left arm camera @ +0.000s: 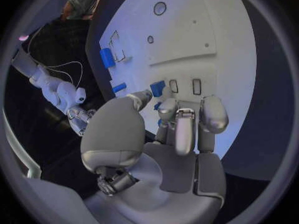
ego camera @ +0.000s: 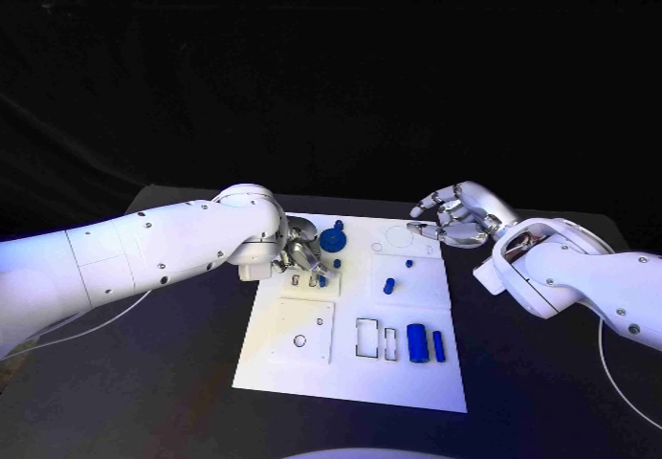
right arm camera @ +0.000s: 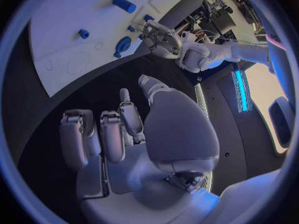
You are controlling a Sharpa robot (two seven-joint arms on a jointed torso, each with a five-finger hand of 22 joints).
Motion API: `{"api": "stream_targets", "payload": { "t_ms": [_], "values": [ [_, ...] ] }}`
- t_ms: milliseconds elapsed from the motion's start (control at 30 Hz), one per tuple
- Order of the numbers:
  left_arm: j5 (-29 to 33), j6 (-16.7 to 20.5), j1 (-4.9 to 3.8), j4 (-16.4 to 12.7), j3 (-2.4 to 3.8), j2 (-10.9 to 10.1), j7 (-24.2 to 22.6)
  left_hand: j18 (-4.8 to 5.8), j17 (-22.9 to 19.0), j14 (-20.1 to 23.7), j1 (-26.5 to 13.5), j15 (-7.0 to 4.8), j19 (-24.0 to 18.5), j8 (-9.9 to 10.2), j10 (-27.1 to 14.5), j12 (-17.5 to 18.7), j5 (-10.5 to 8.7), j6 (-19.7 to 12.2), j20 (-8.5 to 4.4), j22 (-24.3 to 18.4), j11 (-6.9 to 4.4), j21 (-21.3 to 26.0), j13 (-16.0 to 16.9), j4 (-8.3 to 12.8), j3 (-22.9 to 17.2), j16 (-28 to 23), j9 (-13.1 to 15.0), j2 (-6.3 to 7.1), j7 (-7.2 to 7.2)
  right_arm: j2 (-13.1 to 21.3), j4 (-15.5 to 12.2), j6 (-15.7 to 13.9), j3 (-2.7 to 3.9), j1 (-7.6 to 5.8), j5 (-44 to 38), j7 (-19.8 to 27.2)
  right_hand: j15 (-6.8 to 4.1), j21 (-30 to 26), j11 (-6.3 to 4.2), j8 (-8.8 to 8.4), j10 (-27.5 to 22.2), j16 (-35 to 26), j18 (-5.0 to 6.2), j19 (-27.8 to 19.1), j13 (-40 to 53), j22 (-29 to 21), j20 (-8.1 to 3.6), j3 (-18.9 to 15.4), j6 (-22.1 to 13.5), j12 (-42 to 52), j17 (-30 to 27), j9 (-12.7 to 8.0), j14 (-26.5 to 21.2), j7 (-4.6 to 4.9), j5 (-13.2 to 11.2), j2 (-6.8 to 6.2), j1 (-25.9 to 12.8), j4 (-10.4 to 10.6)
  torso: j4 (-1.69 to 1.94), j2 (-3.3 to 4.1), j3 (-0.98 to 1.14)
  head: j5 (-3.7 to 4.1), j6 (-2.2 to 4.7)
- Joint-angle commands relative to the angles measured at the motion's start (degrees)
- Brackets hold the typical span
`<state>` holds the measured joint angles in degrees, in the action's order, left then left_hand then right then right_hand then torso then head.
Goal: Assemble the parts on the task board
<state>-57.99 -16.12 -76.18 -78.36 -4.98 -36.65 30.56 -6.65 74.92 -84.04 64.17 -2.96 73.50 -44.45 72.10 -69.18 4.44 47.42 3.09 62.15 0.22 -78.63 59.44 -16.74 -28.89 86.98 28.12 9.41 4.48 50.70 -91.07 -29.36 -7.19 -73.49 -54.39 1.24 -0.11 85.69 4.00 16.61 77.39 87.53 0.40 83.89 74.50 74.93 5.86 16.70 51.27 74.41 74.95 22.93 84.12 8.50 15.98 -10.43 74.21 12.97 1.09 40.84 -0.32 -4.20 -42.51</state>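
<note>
Early stage. Left hand [ego camera: 301, 256] on white board [ego camera: 311, 363], fingers at small blue part [left arm camera: 157, 88] near slots. Right hand [ego camera: 459, 216] empty, fingers apart, above board's far corner. Other blue parts [ego camera: 417, 341] loose.

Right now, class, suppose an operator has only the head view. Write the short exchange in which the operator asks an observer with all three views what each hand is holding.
Operator: The left hand hides part of the task board. Is anything at its fingertips?
Observer: The left wrist view shows a blue part at the fingertips, beside two small rectangular slots. I cannot tell whether it is gripped.
Operator: And the right hand?
Observer: The right wrist view shows its palm bare and its fingers apart, over the dark table beside the board.
</note>
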Motion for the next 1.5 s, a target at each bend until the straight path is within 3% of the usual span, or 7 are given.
{"api": "stream_targets", "payload": {
  "t_ms": [33, 267, 533, 800, 1033, 1367, 1500],
  "values": [
    [0.5, -1.0, -0.07, 0.1, 0.02, 0.3, 0.1, 0.93, 9.7, -4.5, 0.1, -0.23, -0.2, 0.1, 0.0, -0.1, 0.17, 0.2, -0.06, 0.1, -0.05, -0.4, 0.0, 0.1, -0.9, 0.3, 0.1, 0.75, -0.24, -0.1, 0.0, 0.9, -0.01, 0.06, -0.7, -0.1, -0.45, -0.2, -0.49, 0.20, 0.0, -0.2, 0.91, 3.1, -0.1, 11.7, -0.28, 0.0, -0.2, 0.1, 7.1, 0.1, 4.1, -0.23, 0.2, -0.53, 0.2, 0.4, 0.07, 0.04, -0.01, 0.10, -0.10],
    [0.8, -1.1, -0.05, 0.4, -0.02, 0.6, 0.1, 0.93, 9.8, -4.5, 0.2, -0.26, -0.2, 0.0, 0.0, -0.1, 0.17, 0.2, -0.08, 0.1, -0.11, -0.4, 0.1, 0.2, -3.1, 0.4, 0.3, 1.09, -0.30, -0.1, 0.0, 0.9, -0.01, 0.06, -0.7, -0.1, -0.45, -0.2, -0.49, 0.20, 0.0, -0.2, 0.91, 3.1, -0.1, 11.7, -0.28, 0.0, -0.2, 0.1, 7.1, 0.1, 4.1, -0.23, 0.2, -0.53, 0.2, 0.4, 0.08, 0.01, 0.00, 0.15, -0.16],
    [1.3, -1.9, -0.04, 0.6, -0.05, 0.6, 0.2, 0.96, 10.0, -4.5, 2.4, -0.48, -0.1, -0.6, 0.1, 0.2, 0.18, -0.1, -0.25, 0.3, -0.37, -0.5, 0.2, 1.5, -11.5, 0.5, 1.1, 3.06, -0.49, -0.1, 0.0, 0.9, -0.01, 0.06, -0.7, -0.1, -0.45, -0.2, -0.49, 0.25, 0.0, -0.3, 0.93, 3.1, 0.0, 11.7, -0.29, 0.1, -0.2, 0.2, 7.0, 0.1, 4.1, -0.23, 0.4, -0.54, 0.3, 0.4, 0.05, 0.01, 0.01, 0.14, -0.32],
    [1.4, -2.5, -0.04, 0.6, -0.07, 0.7, 0.2, 0.97, 10.5, -4.7, 3.0, -0.85, -0.1, -1.6, 0.3, 0.7, 1.45, 0.2, -0.48, 0.4, -0.78, -0.6, -0.2, 5.3, -18.0, 0.7, 2.1, 4.40, -0.96, -0.1, 0.0, 0.9, -0.01, 0.06, -0.7, -0.1, -0.46, -0.2, -0.49, 0.28, 0.0, -0.3, 0.93, 3.1, 0.0, 11.7, -0.30, 0.1, -0.1, 0.2, 7.0, 0.1, 4.1, -0.24, 0.5, -0.54, 0.3, 0.5, 0.04, 0.00, 0.03, 0.18, -0.46],
    [3.1, -1.3, -0.04, 0.6, -0.09, 0.4, 0.0, 1.05, 10.6, -4.7, 4.4, -0.89, 0.1, -2.9, 0.8, 1.3, 9.85, -0.5, -0.65, 0.8, -0.67, -0.9, -0.4, 11.5, -22.6, 0.7, 4.0, 3.58, -0.59, -0.1, -0.1, 0.8, -0.01, 0.07, -0.7, 0.1, -0.46, -0.2, -0.49, 0.29, 0.1, -0.3, 0.92, 3.1, 0.0, 11.7, -0.30, 0.1, -0.1, 0.2, 7.0, 0.1, 4.1, -0.24, 0.6, -0.54, 0.3, 0.5, 0.14, -0.04, 0.01, 0.23, -0.44],
    [8.5, 5.1, -0.03, -1.7, 0.08, -1.8, -0.8, 1.25, 10.5, -4.7, 3.5, -0.89, 0.9, -3.3, 2.1, 0.6, 12.79, 0.2, -0.60, 2.0, -0.71, -1.6, 0.7, 13.3, -23.8, 0.7, 4.9, 3.61, -0.59, 0.2, -0.2, 0.4, -0.01, 0.09, -0.6, 0.5, -0.46, -0.3, -0.50, 0.32, 0.1, -0.3, 0.95, 3.0, 0.0, 11.6, -0.30, 0.1, -0.1, 0.2, 6.9, 0.1, 4.1, -0.25, 0.6, -0.53, 0.3, 0.5, 0.26, -0.11, 0.00, 0.11, -0.18],
    [9.7, 8.3, 0.00, -3.1, 0.16, -3.0, -1.3, 1.57, 10.7, -4.8, 2.7, -1.15, 2.1, -3.3, 3.2, -0.1, 15.94, 1.2, -0.87, 3.8, -1.01, -2.4, 1.7, 14.2, -24.2, 0.8, 5.3, 4.33, -0.88, 0.3, -0.3, 0.3, -0.01, 0.10, -0.6, 0.6, -0.46, -0.3, -0.50, 0.32, 0.1, -0.3, 0.95, 3.0, 0.0, 11.6, -0.30, 0.1, -0.1, 0.2, 6.9, 0.1, 4.1, -0.25, 0.6, -0.53, 0.3, 0.5, 0.34, -0.09, -0.01, 0.04, -0.01]
  ]
}}
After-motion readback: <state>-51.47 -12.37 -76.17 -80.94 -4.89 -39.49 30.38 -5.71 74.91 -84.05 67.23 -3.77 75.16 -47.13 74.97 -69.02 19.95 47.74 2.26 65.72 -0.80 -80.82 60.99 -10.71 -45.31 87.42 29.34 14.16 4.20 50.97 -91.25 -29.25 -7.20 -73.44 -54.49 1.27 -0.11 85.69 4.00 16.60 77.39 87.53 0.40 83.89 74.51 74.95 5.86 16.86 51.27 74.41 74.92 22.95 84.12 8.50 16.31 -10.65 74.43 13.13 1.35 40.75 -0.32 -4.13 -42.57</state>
